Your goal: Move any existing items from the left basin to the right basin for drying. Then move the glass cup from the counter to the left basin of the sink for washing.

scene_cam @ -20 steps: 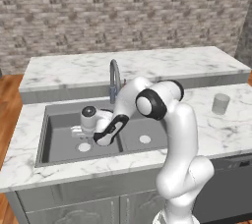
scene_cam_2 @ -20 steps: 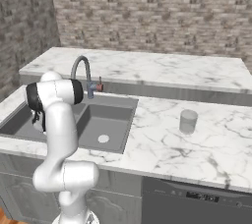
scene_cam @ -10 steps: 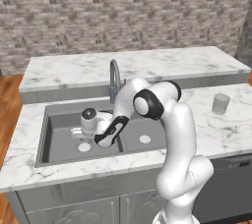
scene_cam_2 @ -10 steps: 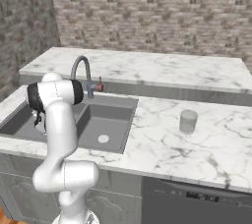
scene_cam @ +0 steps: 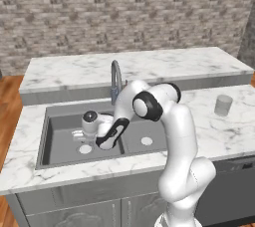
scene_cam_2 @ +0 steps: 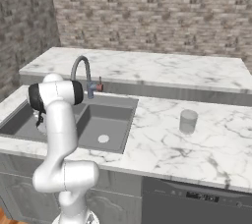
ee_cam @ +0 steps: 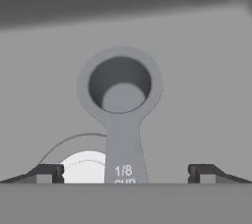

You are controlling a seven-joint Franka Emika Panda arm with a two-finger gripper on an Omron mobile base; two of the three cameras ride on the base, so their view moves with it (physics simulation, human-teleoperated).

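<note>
The light is soft and even, and the room looks bright. The marble counter (scene_cam: 209,121) has no glare. Inside the sink (scene_cam: 60,144) the grey is darker, and the arm throws no visible shadow there. The base pictures look a bit grainy. Up close, the measuring spoon (ee_cam: 120,105) looks soft, and the top edge goes dark and blurry.

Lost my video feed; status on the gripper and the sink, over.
Gripper open, low in the left basin. Grey metal measuring spoon lying between the fingertips, not gripped. Clear glass cup on the counter. Nothing in the way.
</note>
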